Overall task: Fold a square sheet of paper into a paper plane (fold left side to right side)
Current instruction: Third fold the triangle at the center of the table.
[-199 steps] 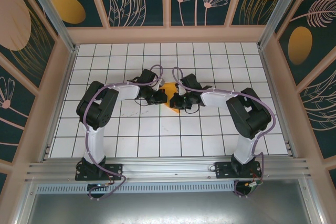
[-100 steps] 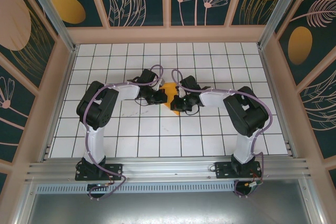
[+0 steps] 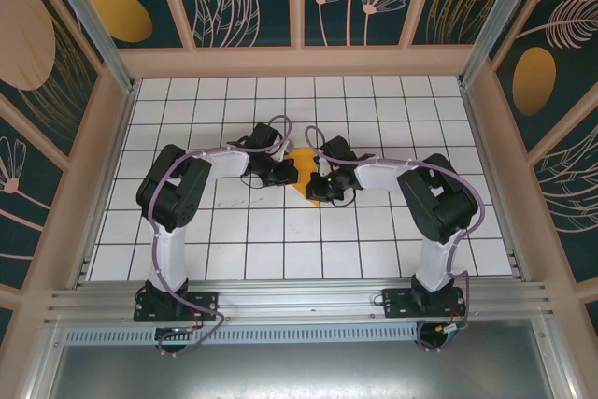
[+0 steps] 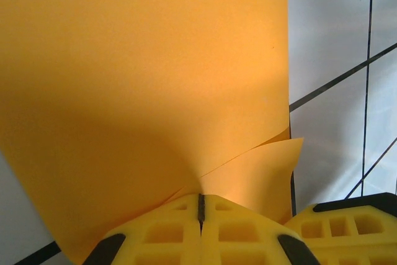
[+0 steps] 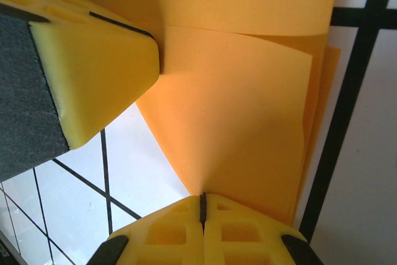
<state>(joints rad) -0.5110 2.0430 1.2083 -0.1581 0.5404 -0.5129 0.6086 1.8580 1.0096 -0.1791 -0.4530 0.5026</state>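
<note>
The black-and-white left arm [image 3: 173,193] bends inward over the middle of the white, black-gridded counter [image 3: 234,240], where the left tool [image 4: 200,206] has its yellow fingers [image 4: 161,234] pressed together, pinching the near edge of a thin orange-yellow sheet of paper [image 4: 142,79]. Seen from that wrist, the sheet fans out ahead of the closed tips and lies on the counter. A second layer of the same paper pokes out just to the right of the tips as a small pointed flap. Over the grid, the sheet lies between the two tools, mostly hidden under them. The right tool [image 5: 202,206] faces its partner from the other side, its own yellow fingers likewise squeezed tight on the paper's edge. From its wrist the sheet rises straight ahead of the tips in stacked layers, their edges slightly offset on the right. Ahead and to the left, a finger of the left tool has its tip against the sheet at a crease. The right arm [image 3: 439,198] reaches inward from its base at the near edge.
</note>
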